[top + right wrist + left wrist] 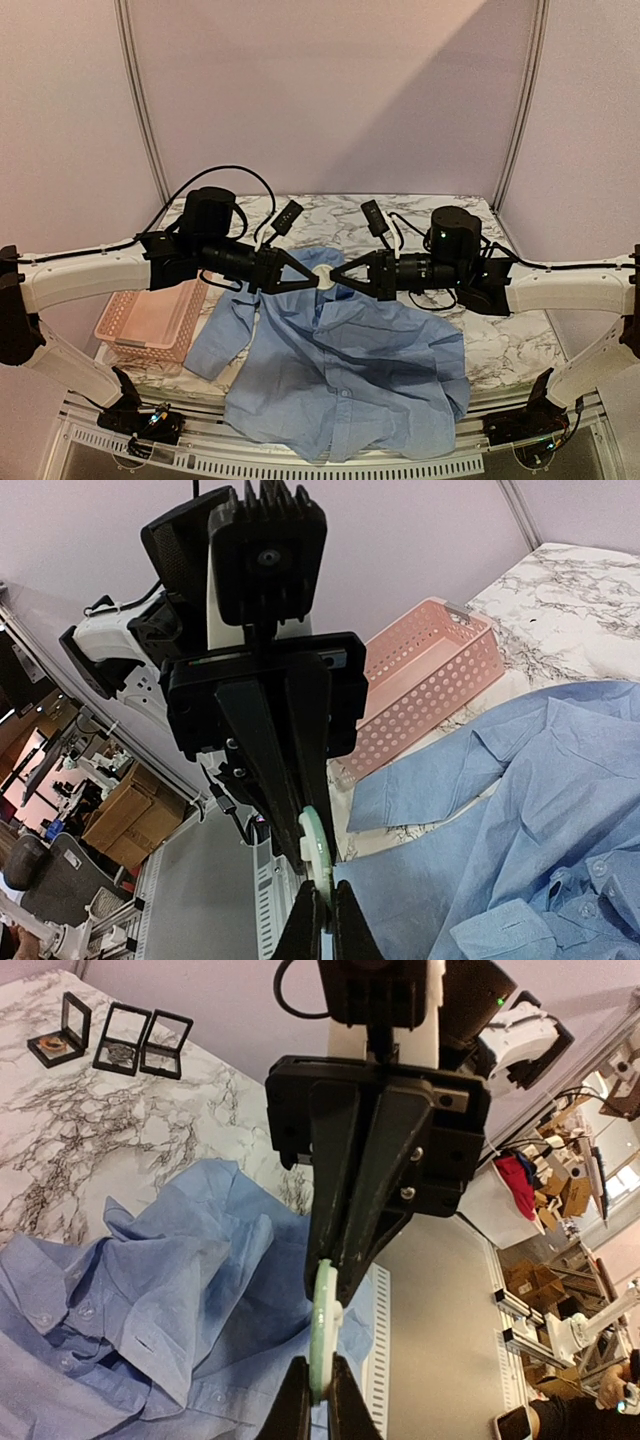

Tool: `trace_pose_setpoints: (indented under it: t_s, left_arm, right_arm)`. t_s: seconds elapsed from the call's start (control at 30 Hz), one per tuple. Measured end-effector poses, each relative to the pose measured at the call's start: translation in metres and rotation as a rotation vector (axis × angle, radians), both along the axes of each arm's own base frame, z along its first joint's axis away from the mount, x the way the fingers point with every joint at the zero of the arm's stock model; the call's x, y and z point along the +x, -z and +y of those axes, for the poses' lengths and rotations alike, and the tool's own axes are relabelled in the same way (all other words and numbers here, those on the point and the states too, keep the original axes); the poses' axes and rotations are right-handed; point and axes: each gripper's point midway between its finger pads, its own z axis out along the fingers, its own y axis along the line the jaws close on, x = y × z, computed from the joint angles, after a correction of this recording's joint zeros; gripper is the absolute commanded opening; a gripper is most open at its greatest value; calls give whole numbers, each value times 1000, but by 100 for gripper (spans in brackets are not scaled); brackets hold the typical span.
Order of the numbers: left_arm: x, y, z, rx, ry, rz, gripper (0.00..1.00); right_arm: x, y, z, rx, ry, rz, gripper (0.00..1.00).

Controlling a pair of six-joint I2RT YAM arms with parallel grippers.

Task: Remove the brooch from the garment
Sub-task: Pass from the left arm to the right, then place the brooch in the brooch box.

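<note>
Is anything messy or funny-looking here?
Yes. The blue shirt lies rumpled, its bottom edge drooping over the table's near edge. Also odd: the left hand and right hand both pinch one small pale round brooch at once.

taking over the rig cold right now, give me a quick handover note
Left tool: shut on one edge of the brooch.
Right tool: shut on the opposite edge, tip to tip with the left.
Things: the brooch, a pale green disc, is held between both tools over the collar area of the blue shirt, which lies spread on the marble table. The pink basket sits to its left.
Done: brooch gripped. In the wrist views it looks raised off the fabric, but I cannot tell if it is fully unpinned.
Left: confirm it is free, carry it clear of the shirt and set it down.
</note>
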Motion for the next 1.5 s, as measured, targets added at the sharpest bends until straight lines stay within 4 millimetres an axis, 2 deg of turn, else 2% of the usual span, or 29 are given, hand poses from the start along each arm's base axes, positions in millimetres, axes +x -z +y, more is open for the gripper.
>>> trace_pose_setpoints:
  t_s: [0.1,0.13,0.2,0.27,0.33,0.43,0.53,0.63,0.7,0.8,0.9,0.93,1.03,1.17,1.23,1.37,1.5]
  left_arm:
    - [0,1,0,5,0,3,0]
    - [0,2,1,7,-1,3,8]
    - [2,4,0,22,-7,4,34]
    - [5,8,1,44,-24,-6,54]
    - [11,16,4,83,-59,-10,61]
    - [20,25,9,131,-109,-33,66]
    - [37,29,21,175,-193,-60,72]
    - [62,21,43,196,-320,-101,82]
    - [82,6,68,194,-437,-145,91]
    - [104,-25,108,174,-606,-234,99]
    - [114,-50,145,171,-748,-318,100]
    - [116,-55,157,176,-796,-338,99]
    - [119,-57,192,211,-928,-369,100]
    - [122,-46,235,280,-1091,-376,99]
    - [124,-44,248,305,-1139,-375,100]
    - [127,-42,259,325,-1189,-368,100]
    - [130,-37,261,339,-1196,-350,100]
  right_arm:
    - [0,1,0,-2,0,-1,0]
    - [0,1,0,-5,3,-1,0]
    - [3,4,-1,-17,20,-2,0]
    - [7,8,-2,-38,51,-1,0]
    - [17,17,-6,-85,115,5,0]
    - [35,27,-17,-175,232,4,0]
    - [57,33,-37,-294,387,-13,0]
    - [77,43,-65,-424,531,-20,0]
    - [91,57,-94,-529,630,-4,0]
    - [109,82,-145,-690,764,44,0]
    - [119,104,-198,-843,888,99,0]
    - [121,109,-210,-880,914,112,0]
    - [127,127,-247,-1008,992,156,0]
    - [134,142,-285,-1141,1061,195,0]
    - [142,146,-305,-1198,1107,212,0]
    - [159,151,-344,-1305,1201,230,0]
    - [168,156,-367,-1403,1248,223,0]
